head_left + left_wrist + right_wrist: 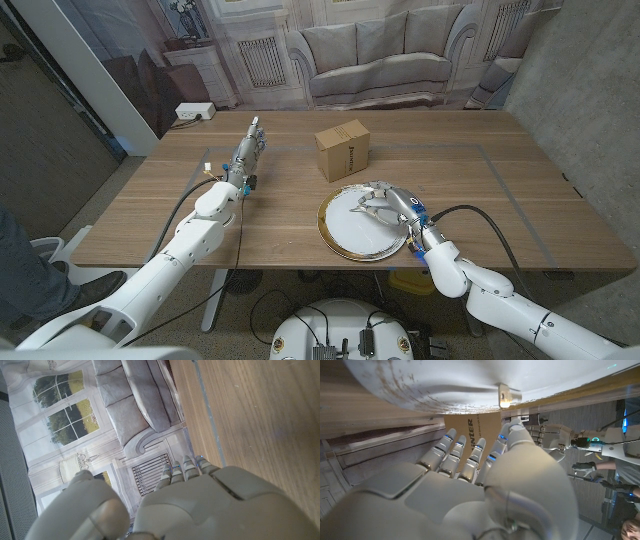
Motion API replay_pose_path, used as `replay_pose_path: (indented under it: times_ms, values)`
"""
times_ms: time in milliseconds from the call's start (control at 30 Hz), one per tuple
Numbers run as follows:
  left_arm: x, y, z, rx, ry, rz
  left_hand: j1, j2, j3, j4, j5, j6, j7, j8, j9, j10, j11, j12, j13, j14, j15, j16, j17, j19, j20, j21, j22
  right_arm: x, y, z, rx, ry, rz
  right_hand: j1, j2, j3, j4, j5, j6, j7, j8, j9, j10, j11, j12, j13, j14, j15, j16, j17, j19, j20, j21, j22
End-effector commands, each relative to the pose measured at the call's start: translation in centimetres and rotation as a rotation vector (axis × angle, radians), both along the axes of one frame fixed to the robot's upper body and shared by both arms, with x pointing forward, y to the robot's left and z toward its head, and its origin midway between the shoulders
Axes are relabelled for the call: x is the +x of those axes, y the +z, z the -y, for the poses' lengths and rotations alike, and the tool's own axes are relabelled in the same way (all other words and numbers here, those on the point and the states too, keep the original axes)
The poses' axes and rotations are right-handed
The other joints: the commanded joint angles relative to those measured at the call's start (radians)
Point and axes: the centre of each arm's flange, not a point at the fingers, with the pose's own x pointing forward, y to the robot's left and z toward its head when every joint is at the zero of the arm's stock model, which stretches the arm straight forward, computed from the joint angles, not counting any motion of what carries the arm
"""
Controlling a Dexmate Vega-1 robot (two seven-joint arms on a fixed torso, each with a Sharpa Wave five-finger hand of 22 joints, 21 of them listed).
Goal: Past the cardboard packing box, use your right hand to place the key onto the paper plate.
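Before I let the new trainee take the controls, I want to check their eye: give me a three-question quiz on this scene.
1. True or false: the cardboard box stands on the paper plate.
2. Which hand is over the plate? A) left hand B) right hand
3. Fill in: the small pale key lies on the ____.

Key: 1 false, the box stands on the table beyond the plate; 2 B; 3 plate.

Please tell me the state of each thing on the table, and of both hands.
cardboard box: closed, upright, beyond the plate.
paper plate: flat on the table, right way up.
key: lying on the plate.
right hand: over the plate, fingers apart, holding nothing.
left hand: fingers straight, holding nothing.
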Motion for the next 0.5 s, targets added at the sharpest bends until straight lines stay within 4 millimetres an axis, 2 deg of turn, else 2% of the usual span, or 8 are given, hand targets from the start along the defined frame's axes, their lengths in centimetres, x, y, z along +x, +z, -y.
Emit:
replay_pose_path:
  times_ms: [33, 100, 300, 500]
  values:
    - [-0.15, -0.08, -0.16, 0.001, 0.001, 0.001, 0.002, 0.004, -0.008, 0.005, -0.004, 0.003, -0.001, -0.004, 0.002, 0.003, 0.001, 0.002, 0.006, -0.005, 0.0, 0.0, 0.002, -0.007, -0.004, 0.001, 0.002, 0.04, -0.1, 0.08, -0.013, -0.009, -0.011, -0.014, -0.005, -0.009, 0.005, -0.006, -0.031, 0.001, -0.015, 0.004, -0.011, 0.004, -0.006, 0.005, -0.009, -0.068, -0.005, 0.001, -0.012, -0.033, -0.002, 0.002]
    - [-0.19, -0.07, -0.19, 0.002, 0.0, 0.002, 0.002, 0.004, -0.009, 0.005, -0.004, 0.003, -0.001, -0.004, 0.002, 0.003, 0.0, 0.002, 0.006, -0.005, 0.0, 0.0, 0.002, -0.007, -0.003, 0.001, 0.002, 0.02, -0.08, 0.08, -0.014, -0.008, -0.012, -0.02, -0.009, -0.012, 0.007, -0.006, -0.046, 0.001, -0.022, 0.005, -0.016, 0.009, -0.007, 0.005, -0.013, -0.063, -0.005, 0.001, -0.015, -0.03, -0.002, 0.002]
    - [-0.35, -0.05, -0.3, 0.003, 0.002, 0.003, 0.002, 0.004, -0.01, 0.005, -0.004, 0.003, 0.0, -0.004, 0.002, 0.003, 0.001, 0.002, 0.006, -0.005, 0.001, 0.0, 0.002, -0.007, -0.003, 0.001, 0.002, -0.04, -0.02, 0.07, -0.013, -0.004, -0.011, -0.046, -0.019, -0.025, 0.016, -0.004, -0.128, 0.002, -0.062, 0.004, -0.032, 0.018, -0.01, 0.007, -0.023, -0.059, -0.004, 0.0, -0.023, -0.026, -0.002, 0.002]
    - [-0.5, 0.02, -0.46, 0.004, 0.003, 0.005, 0.002, 0.005, -0.011, 0.005, -0.004, 0.002, -0.001, -0.004, 0.002, 0.002, 0.001, 0.002, 0.006, -0.005, 0.001, 0.0, 0.002, -0.008, -0.003, 0.001, 0.002, -0.16, 0.19, 0.02, -0.006, 0.0, -0.009, -0.054, -0.021, -0.028, 0.019, -0.003, -0.142, 0.001, -0.068, 0.006, -0.034, 0.019, -0.009, 0.007, -0.027, -0.057, -0.004, 0.0, -0.024, -0.025, -0.002, 0.002]
